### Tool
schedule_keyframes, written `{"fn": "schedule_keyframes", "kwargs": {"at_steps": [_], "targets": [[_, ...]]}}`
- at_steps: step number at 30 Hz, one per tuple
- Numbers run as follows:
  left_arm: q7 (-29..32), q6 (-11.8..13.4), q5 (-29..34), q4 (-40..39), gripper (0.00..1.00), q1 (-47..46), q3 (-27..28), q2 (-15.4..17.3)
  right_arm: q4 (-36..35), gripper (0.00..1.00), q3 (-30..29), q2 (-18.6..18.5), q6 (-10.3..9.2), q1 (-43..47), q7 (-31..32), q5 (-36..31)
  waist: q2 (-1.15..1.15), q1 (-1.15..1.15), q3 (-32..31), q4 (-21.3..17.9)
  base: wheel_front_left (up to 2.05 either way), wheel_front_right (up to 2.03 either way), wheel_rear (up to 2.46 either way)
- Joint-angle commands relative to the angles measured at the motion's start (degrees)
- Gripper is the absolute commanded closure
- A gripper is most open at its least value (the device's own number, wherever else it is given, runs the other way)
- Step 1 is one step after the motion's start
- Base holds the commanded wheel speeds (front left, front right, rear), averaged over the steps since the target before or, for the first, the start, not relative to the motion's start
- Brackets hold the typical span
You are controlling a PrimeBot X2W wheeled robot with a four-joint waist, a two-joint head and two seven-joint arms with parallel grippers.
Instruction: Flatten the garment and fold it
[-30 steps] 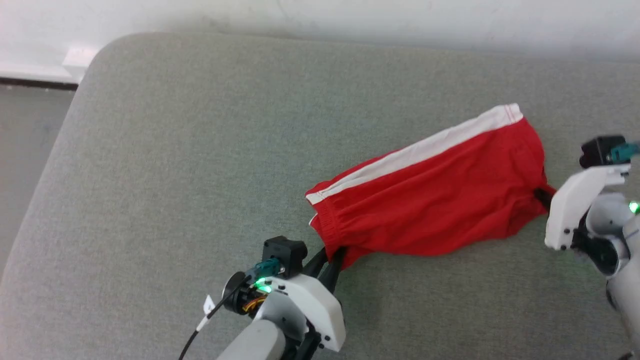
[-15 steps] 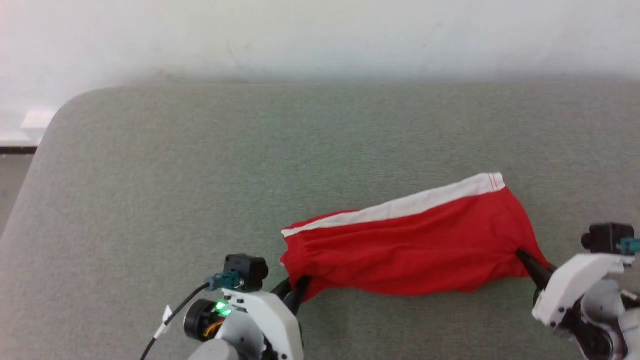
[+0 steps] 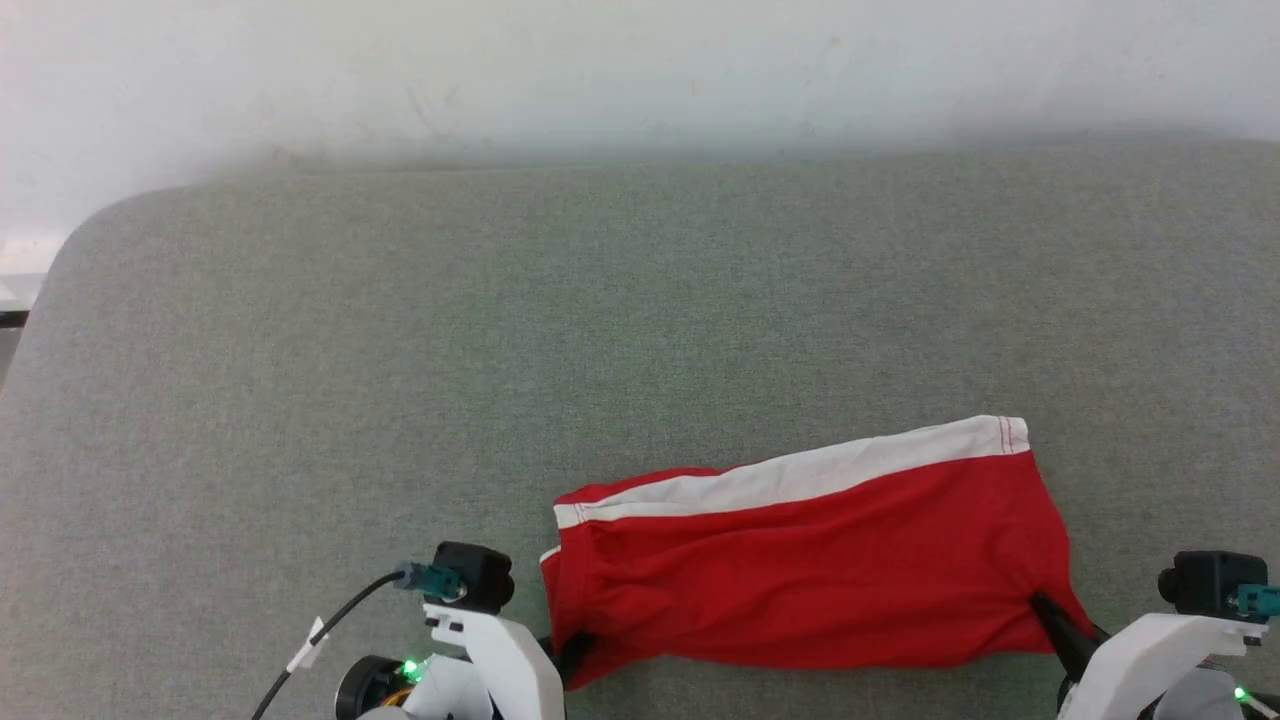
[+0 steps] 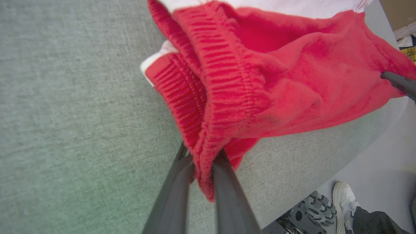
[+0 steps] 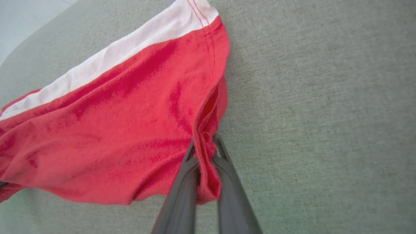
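A pair of red shorts (image 3: 800, 580) with a white side stripe lies stretched across the grey-green cushion, stripe along its far edge. My left gripper (image 3: 575, 650) is shut on the ribbed waistband corner (image 4: 203, 156) at the near left end. My right gripper (image 3: 1045, 610) is shut on the hem corner (image 5: 204, 152) at the near right end. The cloth (image 5: 123, 130) sags a little between the two grips, and its near edge stays slightly off the surface. The right gripper's dark finger also shows at the far end in the left wrist view (image 4: 398, 83).
The grey-green padded surface (image 3: 500, 350) spreads wide beyond the shorts, with a pale wall behind it. Its rounded left corner (image 3: 60, 260) drops off to the floor. In the left wrist view a person's white shoe (image 4: 344, 198) stands on the floor past the near edge.
The head camera has tilted, shifting the whole picture. Both grippers have drawn the shorts toward the near edge and levelled them, so the cloth lies straighter from left to right.
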Motion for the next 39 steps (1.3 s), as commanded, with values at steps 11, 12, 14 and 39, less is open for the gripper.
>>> {"fn": "schedule_keyframes", "kwargs": {"at_steps": [11, 12, 14, 39], "targets": [[-2.04, 0.27, 1.98, 3.51, 0.0, -0.98, -0.99, -0.02, 2.01, 0.0, -1.18, 0.46, -0.1, 0.18, 1.55, -2.96, 0.0, 0.0, 0.58, 1.85, 0.0, 0.0, 0.0], [-2.81, 0.23, 2.32, 3.6, 0.0, -1.05, -1.05, -0.11, 1.77, 0.0, -1.14, 0.19, -0.1, 0.13, 1.28, -3.28, 0.0, 0.0, 0.22, 2.05, 0.0, 0.0, 0.0], [-4.68, -0.05, 2.84, 3.25, 0.0, -1.05, -1.01, -0.26, 0.96, 0.0, -1.54, -0.49, -0.1, 0.04, 0.2, -4.32, 0.0, 0.0, -0.66, 2.5, 0.0, 0.0, 0.0], [-37.19, 14.1, 28.12, -12.8, 0.0, 5.68, 12.36, 1.21, -2.18, 0.0, -2.65, -4.72, -0.1, 2.05, -8.49, -16.02, 0.0, 0.0, -5.52, 8.19, 0.0, 0.0, 0.0]]}}
